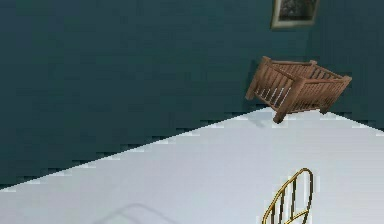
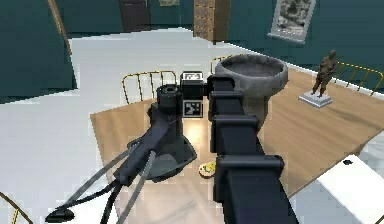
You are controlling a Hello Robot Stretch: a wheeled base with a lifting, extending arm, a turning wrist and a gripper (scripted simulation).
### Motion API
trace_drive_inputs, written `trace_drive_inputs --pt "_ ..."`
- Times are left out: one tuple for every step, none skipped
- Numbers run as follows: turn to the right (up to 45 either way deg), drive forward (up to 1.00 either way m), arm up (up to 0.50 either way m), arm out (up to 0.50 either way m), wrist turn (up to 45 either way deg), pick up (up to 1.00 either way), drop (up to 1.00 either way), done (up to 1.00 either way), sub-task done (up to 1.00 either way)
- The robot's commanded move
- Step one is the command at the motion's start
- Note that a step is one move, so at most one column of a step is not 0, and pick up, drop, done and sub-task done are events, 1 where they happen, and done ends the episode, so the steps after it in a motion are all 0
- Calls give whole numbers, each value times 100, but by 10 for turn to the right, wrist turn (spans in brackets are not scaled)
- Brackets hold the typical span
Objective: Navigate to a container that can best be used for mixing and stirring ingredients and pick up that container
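You see a dark teal wall [image 1: 120,70] above a pale bluish-white floor [image 1: 200,170]. The slatted crate [image 1: 298,88] is reddish brown, and the chair back [image 1: 290,200] is brassy gold. In the arm side view, the bowl [image 2: 253,78] is mottled stone grey on a light wood-grain tabletop [image 2: 320,135]. The arm [image 2: 245,150] is black, its two squares [image 2: 192,80] white with black marks. The statue [image 2: 324,72] is dark bronze on a pale base.

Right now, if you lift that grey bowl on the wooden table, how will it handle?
The grey bowl looks thick-walled and stone-like, so it is probably heavy and rigid. It narrows toward its base, so a sideways push might tip it.
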Motion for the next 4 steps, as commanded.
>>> trace_drive_inputs --pt "0 0 0 0 450 0 0 0 0" --pt "0 0 0 0 450 0 0 0 0" --pt "0 0 0 0 30 0 0 0 0" --pt "0 0 -22 0 0 0 0 0 0"
